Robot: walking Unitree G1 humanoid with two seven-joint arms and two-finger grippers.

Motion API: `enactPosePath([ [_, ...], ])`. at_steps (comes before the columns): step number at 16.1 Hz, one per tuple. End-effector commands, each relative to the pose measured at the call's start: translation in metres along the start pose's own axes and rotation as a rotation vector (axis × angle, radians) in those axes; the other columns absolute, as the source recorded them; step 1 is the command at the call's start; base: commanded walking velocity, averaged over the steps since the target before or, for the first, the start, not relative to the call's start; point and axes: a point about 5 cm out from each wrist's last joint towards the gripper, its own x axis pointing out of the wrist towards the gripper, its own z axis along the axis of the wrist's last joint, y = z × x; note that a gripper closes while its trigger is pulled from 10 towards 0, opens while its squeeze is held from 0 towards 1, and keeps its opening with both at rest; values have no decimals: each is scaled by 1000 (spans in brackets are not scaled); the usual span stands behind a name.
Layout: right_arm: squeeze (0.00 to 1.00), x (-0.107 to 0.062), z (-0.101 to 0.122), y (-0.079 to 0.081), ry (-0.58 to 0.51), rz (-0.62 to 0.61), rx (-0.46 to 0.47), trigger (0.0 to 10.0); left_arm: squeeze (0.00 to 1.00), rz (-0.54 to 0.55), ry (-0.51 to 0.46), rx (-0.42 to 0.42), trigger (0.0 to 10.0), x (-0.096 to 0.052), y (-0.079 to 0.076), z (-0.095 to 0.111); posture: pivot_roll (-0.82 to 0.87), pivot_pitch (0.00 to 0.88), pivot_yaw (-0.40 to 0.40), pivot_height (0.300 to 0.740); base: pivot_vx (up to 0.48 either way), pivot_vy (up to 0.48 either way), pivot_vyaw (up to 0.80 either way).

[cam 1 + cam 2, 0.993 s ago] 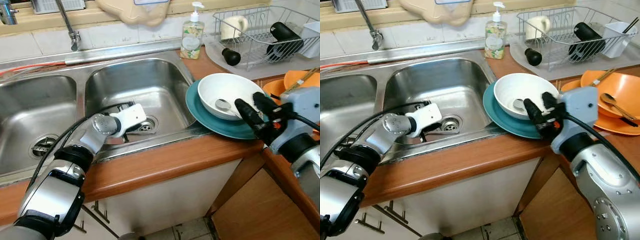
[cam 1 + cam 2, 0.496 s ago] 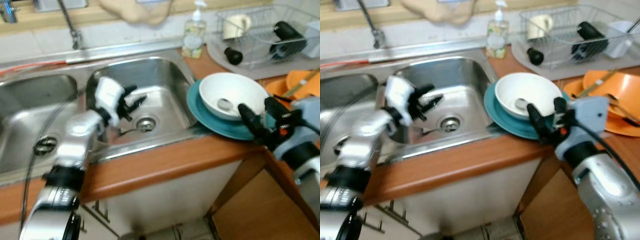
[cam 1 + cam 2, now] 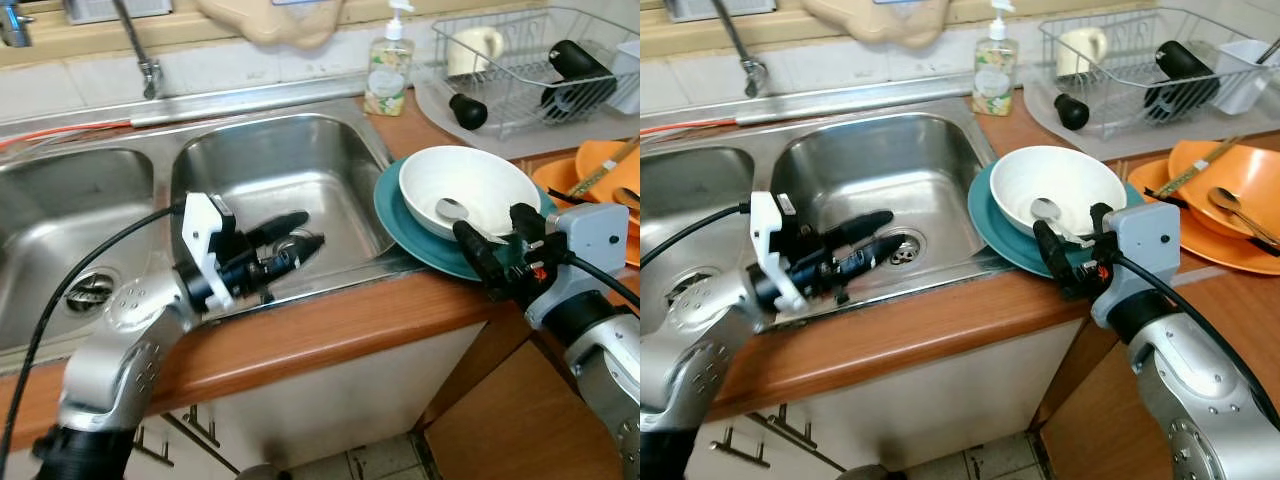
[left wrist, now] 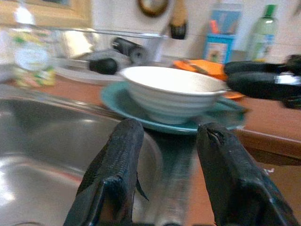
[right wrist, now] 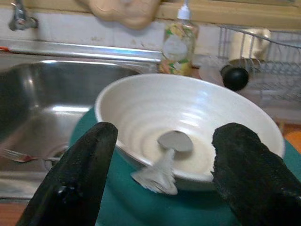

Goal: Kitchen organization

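Observation:
A white bowl (image 3: 470, 185) with a metal spoon (image 3: 452, 210) in it sits on a teal plate (image 3: 400, 215), at the counter edge beside the right sink basin (image 3: 280, 160). My right gripper (image 3: 495, 232) is open at the plate's near rim and points at the bowl. In the right wrist view the bowl (image 5: 188, 117) lies ahead between the fingers (image 5: 80, 169). My left gripper (image 3: 298, 232) is open and holds nothing. It hovers over the basin's front part and points toward the plate. A fork (image 5: 19, 155) lies near the drain.
A soap bottle (image 3: 385, 65) stands behind the basin. A wire dish rack (image 3: 530, 60) with a mug and black items sits at the back right. Orange plates (image 3: 1230, 190) with chopsticks and a spoon lie to the right. The faucet (image 3: 140, 50) and the left basin (image 3: 60, 230) are to the left.
My left gripper rose from the drain area, swung around and now points toward the plate. My right gripper stayed almost in place at the plate's near rim.

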Motion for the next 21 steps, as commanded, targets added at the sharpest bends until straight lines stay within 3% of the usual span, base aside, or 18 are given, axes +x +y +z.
enactPosePath([
  [1,0,-1,-4,-3,19,-5,5,196,0,-59,27,-29,10000,1,-11,1,-109,0,79,740,0,0,0],
  [5,0,4,-12,-6,52,-9,24,0,0,-100,56,-73,10000,1,-24,1,-104,0,75,740,0,0,0],
  [21,0,5,0,-6,-37,17,33,0,0,-103,77,-62,10000,0,-31,4,-101,0,71,740,0,0,0],
])
